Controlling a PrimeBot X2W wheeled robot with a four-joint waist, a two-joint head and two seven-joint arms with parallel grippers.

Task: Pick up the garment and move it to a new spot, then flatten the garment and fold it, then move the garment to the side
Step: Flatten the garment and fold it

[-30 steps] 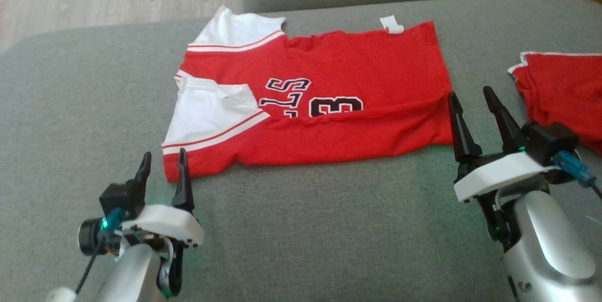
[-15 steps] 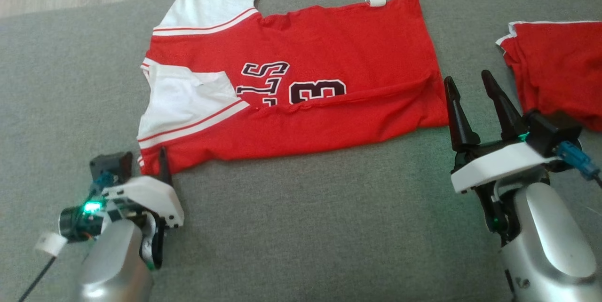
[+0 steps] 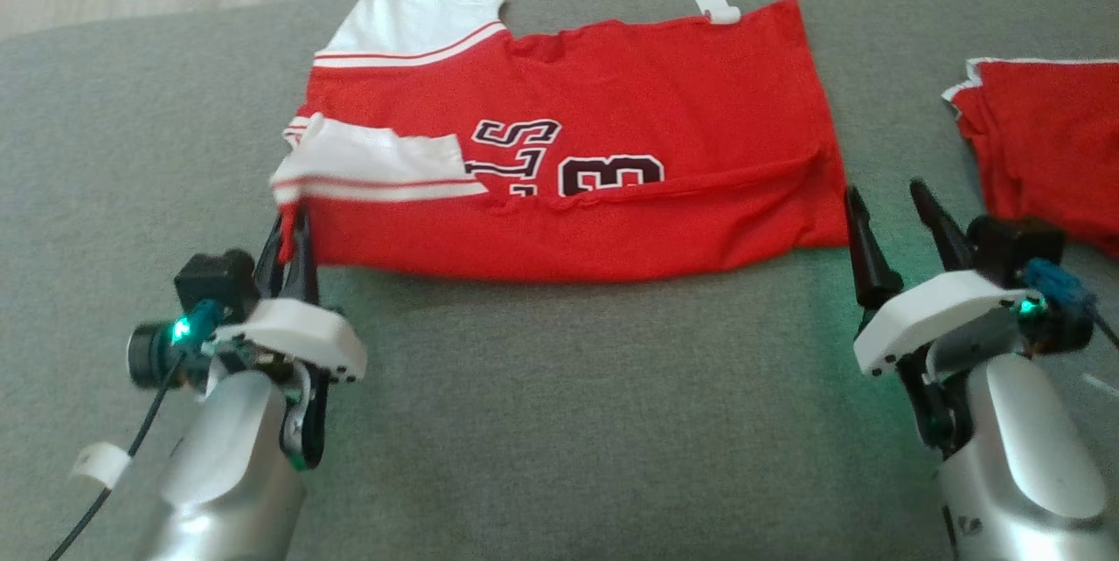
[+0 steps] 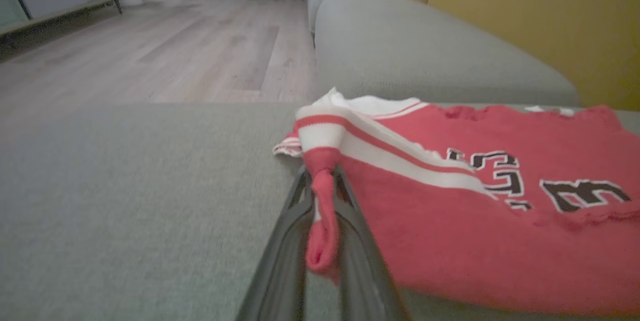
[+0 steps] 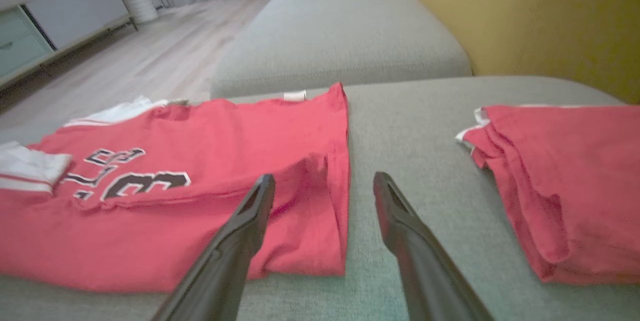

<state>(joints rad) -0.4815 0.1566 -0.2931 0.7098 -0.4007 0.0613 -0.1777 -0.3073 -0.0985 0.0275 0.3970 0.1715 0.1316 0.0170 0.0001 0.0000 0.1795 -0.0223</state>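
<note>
At the eight o'clock corner of the jersey (image 3: 629, 107), the left gripper (image 3: 291, 225) clamps the sleeve (image 3: 367, 161), seemingly for folding; the right gripper (image 3: 883, 190), at four o'clock, is spread.

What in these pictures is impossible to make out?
- Head view: a fold of the jersey covers half its lettering.
- Head view: right edge cuts off the second red garment.
- Head view: white tag too small to read.
- Left wrist view: pinched cloth hides the tips of the left gripper.
</note>
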